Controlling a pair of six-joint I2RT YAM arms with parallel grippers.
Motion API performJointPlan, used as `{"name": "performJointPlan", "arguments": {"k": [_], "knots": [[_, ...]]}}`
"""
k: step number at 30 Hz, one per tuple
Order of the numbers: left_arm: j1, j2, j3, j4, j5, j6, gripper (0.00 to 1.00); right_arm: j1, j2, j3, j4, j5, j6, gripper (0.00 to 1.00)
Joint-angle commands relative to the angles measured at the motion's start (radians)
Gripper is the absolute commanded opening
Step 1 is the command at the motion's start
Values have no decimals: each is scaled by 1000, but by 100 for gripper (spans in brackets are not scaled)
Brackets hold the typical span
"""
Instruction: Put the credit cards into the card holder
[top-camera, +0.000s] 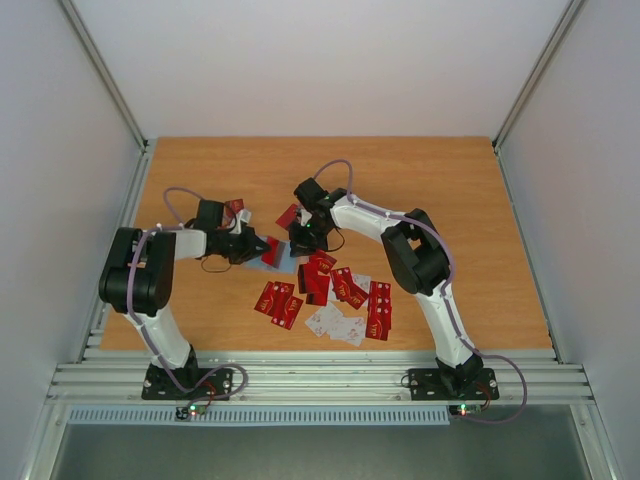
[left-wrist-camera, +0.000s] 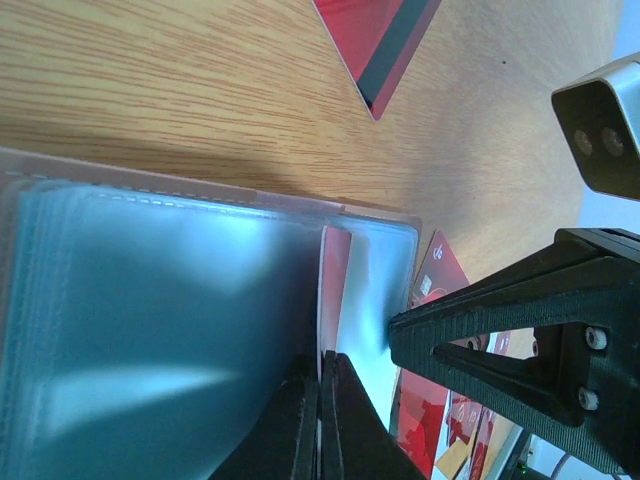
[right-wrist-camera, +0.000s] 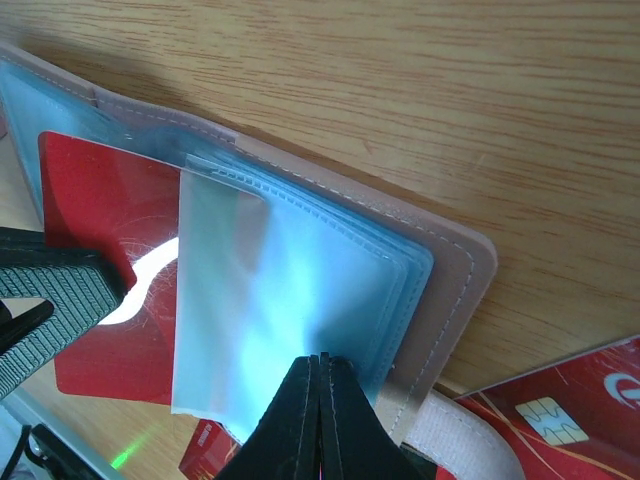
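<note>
Left claw (left-wrist-camera: 320, 362), right claw (right-wrist-camera: 320, 362) — one clenched on the red card, the other on a card holder (right-wrist-camera: 455, 290) sleeve.

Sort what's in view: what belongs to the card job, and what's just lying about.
Belongs to the job: card holder, pinched by the right claw; red card among its sleeves; loose credit cards; left claw; right claw.
Just there: wooden table; metal rail by the arm bases.

Some legible text appears. The white marks on the red credit cards (top-camera: 378, 305) beside the card holder (right-wrist-camera: 465, 270) read VIP.
</note>
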Motion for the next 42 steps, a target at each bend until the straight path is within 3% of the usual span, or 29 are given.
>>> {"name": "performJointPlan", "arguments": {"k": [1, 13, 22, 42], "knots": [[-14, 2, -25, 49, -68, -14, 0, 0, 29, -9, -36, 5, 19, 1], [-22, -8, 2, -41, -86, 53, 0, -1, -45, 41, -93, -23, -81, 7], [-34, -10, -1, -48, -100, 57, 0, 0, -93, 0, -103, 1, -38, 9], [-43, 16, 11, -66, -93, 81, 0, 0, 10, 16, -129, 61, -27, 3]]}}
